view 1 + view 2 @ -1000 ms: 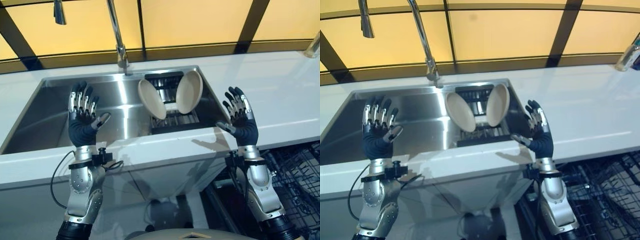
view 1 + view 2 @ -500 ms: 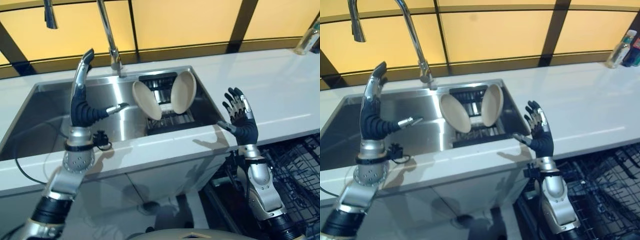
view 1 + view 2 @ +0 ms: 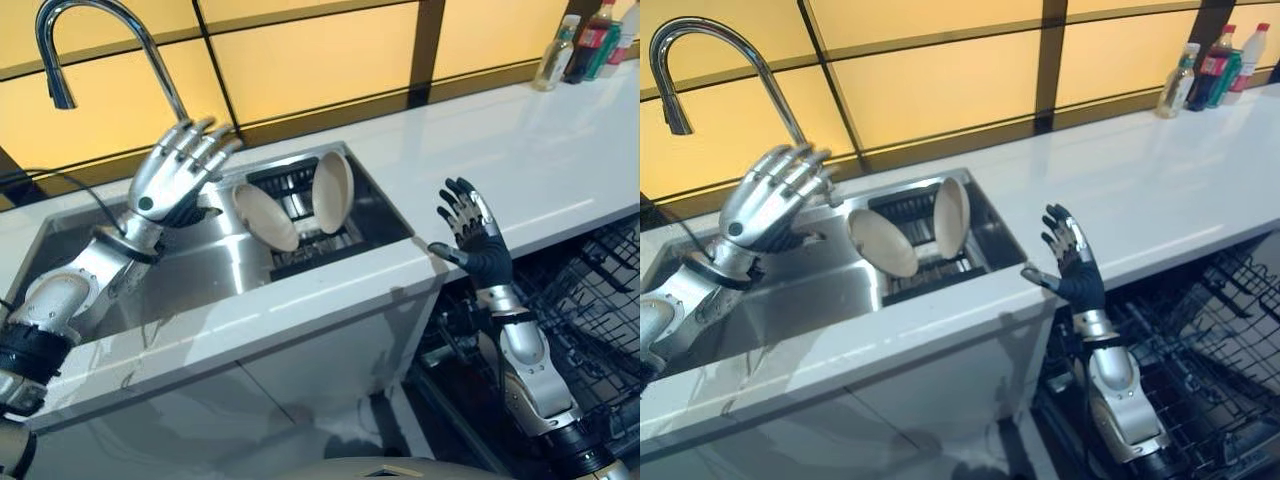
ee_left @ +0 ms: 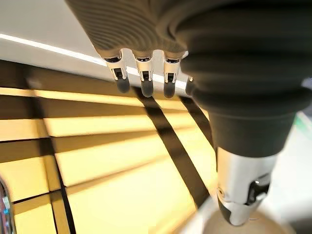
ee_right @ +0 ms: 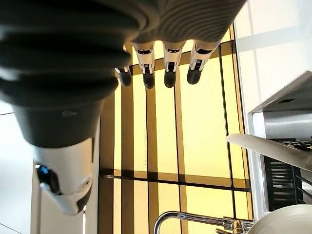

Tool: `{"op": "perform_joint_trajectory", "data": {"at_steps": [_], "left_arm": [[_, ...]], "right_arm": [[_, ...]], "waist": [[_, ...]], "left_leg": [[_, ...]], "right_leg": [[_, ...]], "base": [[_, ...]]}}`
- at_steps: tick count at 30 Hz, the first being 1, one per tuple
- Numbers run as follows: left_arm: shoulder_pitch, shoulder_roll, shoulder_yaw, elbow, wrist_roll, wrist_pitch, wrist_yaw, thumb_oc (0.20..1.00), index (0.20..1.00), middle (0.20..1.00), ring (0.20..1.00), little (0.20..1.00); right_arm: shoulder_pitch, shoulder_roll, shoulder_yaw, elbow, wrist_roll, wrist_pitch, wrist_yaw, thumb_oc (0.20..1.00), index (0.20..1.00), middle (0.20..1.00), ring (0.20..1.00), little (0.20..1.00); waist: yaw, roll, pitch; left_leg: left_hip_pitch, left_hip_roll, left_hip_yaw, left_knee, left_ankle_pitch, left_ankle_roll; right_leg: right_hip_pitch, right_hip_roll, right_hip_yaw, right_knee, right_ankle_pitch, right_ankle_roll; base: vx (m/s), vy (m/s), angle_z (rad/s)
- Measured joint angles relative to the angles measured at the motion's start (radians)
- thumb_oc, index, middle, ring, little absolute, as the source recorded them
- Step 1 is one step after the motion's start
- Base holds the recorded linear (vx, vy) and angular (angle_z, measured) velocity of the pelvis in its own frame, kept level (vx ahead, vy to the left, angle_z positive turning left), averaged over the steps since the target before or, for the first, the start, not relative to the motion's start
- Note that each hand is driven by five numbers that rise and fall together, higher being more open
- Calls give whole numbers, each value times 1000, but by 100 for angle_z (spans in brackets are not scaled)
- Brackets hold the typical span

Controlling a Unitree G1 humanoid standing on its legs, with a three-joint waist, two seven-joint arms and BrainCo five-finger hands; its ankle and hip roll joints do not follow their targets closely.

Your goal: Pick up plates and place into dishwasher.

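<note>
- Over the last second my left hand had gone from hovering palm toward me over the near part of the sink to reaching across it, up beside the base of the tap and just left of the plates; the head had also turned, so the whole scene slid sideways.
- Its fingers were straight and fanned apart, holding nothing and, as far as I could tell, touching nothing.
- My right hand had stayed raised in front of the counter edge, palm toward me, fingers spread and empty, above the open dishwasher rack.
- I judged that as the start of the reach for the first plate: no grasp yet, nothing loaded.
- Both plates still stood on edge in the dark drying rack at the right end of the sink.
- The left plate leaned left, its hollow face turned toward me and slightly right; its long axis ran from upper left to lower right.
- The right plate stood nearly upright, seen almost edge-on, long axis close to vertical, its hollow face toward the other plate.
- Their upper edges splayed apart in a V; the left plate lay just beside my left hand, so I judged it the likelier first pick.
</note>
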Motion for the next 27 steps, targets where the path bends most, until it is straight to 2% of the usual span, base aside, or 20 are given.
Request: {"op": "perform_joint_trajectory", "data": {"at_steps": [6, 9, 13, 19, 23, 27], "left_arm": [[-155, 45, -200, 75, 75, -20, -142, 1000, 1000, 1000, 1000, 1000], [-211, 52, -248, 99, 88, -60, -222, 1000, 1000, 1000, 1000, 1000], [-283, 57, -330, 138, 152, -99, -277, 1000, 1000, 1000, 1000, 1000], [-287, 54, -358, 246, 192, -98, -289, 1000, 1000, 1000, 1000, 1000], [-280, 40, -356, 342, 194, -85, -258, 1000, 1000, 1000, 1000, 1000], [-265, 29, -354, 366, 214, -56, -204, 1000, 1000, 1000, 1000, 1000]], "right_arm": [[-34, -10, 37, 11, 0, 0, -26, 1000, 1000, 1000, 1000, 1000], [-36, -12, 37, 19, 1, 0, -36, 1000, 1000, 1000, 1000, 1000], [-37, -12, 38, 32, 1, 0, -51, 1000, 1000, 1000, 1000, 1000], [-37, -28, 38, 32, 1, 1, -62, 1000, 1000, 1000, 1000, 1000], [-37, -59, 37, 32, 1, 1, -75, 1000, 1000, 1000, 1000, 1000], [-36, -59, 37, 32, 1, 1, -77, 1000, 1000, 1000, 1000, 1000]], "waist": [[-15, 4, -1], [-19, 6, -1], [-25, 8, -1], [-45, 12, 1], [-47, 13, 1], [-46, 12, 3]], "left_leg": [[-1, 4, 1, 0, 2, -3], [-1, 3, 2, 0, 2, -3], [0, 3, 3, 0, 2, -3], [-1, 3, 6, 0, 2, -3], [-4, 3, 18, 0, 2, -3], [-17, 3, 23, 0, 2, -3]], "right_leg": [[-2, 4, 0, 1, 2, -3], [-2, 4, 1, 1, 3, -5], [-4, 4, 1, 3, 4, -5], [-8, 5, 4, 6, 3, -4], [-18, 6, 16, 14, 5, -7], [-38, 6, 21, 21, 3, -3]], "base": [[0, 0, 0], [0, 0, 0], [42, 4, -1], [53, 21, -2], [35, 45, -9], [10, 38, -4]]}}
